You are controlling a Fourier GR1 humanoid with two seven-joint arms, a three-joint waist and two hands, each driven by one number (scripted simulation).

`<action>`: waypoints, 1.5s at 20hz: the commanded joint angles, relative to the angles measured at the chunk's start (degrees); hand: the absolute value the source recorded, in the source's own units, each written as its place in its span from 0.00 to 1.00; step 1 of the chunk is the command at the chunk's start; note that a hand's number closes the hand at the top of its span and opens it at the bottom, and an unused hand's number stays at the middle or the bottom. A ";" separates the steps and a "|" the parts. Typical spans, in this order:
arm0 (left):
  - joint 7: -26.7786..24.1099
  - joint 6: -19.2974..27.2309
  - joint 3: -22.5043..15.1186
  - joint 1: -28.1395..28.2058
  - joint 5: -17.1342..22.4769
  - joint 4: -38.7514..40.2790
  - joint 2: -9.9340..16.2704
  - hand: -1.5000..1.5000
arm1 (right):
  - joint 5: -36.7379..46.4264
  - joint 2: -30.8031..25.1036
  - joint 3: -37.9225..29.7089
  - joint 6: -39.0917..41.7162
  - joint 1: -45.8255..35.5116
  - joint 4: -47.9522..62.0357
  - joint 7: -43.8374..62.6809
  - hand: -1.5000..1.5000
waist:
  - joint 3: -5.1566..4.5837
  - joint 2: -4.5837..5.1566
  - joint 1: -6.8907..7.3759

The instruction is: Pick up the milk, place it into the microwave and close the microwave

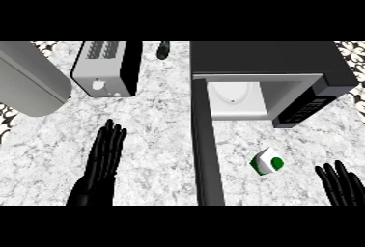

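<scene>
- Marbled white counter [164, 144] fills the view beneath my two hands.
- Nearest, my right hand [342, 185] rises at the lower right edge, fingers straight and spread, holding nothing.
- My left hand [100, 166] lies over the counter at lower left, fingers straight and together, holding nothing.
- Milk [268, 161], a white-and-green carton, sits on the counter just left of my right hand, before the microwave [285, 72].
- Microwave door [205, 144] stands swung open toward me; the white cavity is exposed.
- Farther left, a toaster [107, 67] stands on the counter.
</scene>
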 commanded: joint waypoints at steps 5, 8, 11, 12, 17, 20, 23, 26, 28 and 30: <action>-8.21 5.74 -7.38 2.15 -0.45 6.27 -0.21 0.00 | 3.56 0.55 -2.75 2.73 3.70 6.90 -8.40 0.00 | -0.03 0.11 0.24; -7.27 10.77 -12.07 3.11 -2.67 5.01 -0.20 0.00 | 7.12 1.53 -2.00 2.68 6.05 8.92 -13.13 0.00 | -0.02 0.07 0.18; -9.30 14.35 -15.57 2.94 -4.88 7.98 -0.21 0.00 | 9.42 4.01 -2.34 -1.07 -0.88 17.18 -14.76 0.00 | -0.02 0.13 0.41; -9.22 13.49 -17.28 7.18 -5.24 4.59 0.12 0.00 | 10.81 3.76 -1.94 -0.32 -0.16 19.15 -18.09 0.00 | -0.01 0.08 0.50; -12.60 15.40 -19.41 4.99 -2.34 9.90 -0.18 0.00 | 9.52 3.52 -5.73 -2.06 -8.08 26.37 -17.01 0.00 | -0.03 0.16 0.53; -11.40 11.80 -15.19 4.59 1.12 7.81 3.02 0.00 | 8.84 2.02 -8.10 -1.11 -10.08 31.68 -19.32 0.00 | -0.03 0.16 0.50; -15.77 13.01 -17.26 8.90 2.37 7.23 5.03 0.00 | 12.95 4.83 -5.27 -5.01 -13.45 34.69 -19.06 0.00 | -0.03 0.14 0.63; -18.92 9.78 -14.17 10.12 7.63 6.88 7.41 0.00 | 13.35 1.90 -9.25 -5.34 -18.35 43.84 -24.37 0.00 | -0.03 0.17 0.76; -12.30 9.43 -12.58 8.65 6.76 -0.02 9.96 0.00 | 14.39 3.49 -8.56 -8.03 -20.67 44.17 -22.42 0.00 | -0.02 0.16 0.71; -18.10 10.35 -15.44 12.68 6.89 3.13 9.92 0.00 | 16.24 3.86 -8.90 -9.42 -18.70 50.16 -30.12 0.00 | -0.02 0.14 0.75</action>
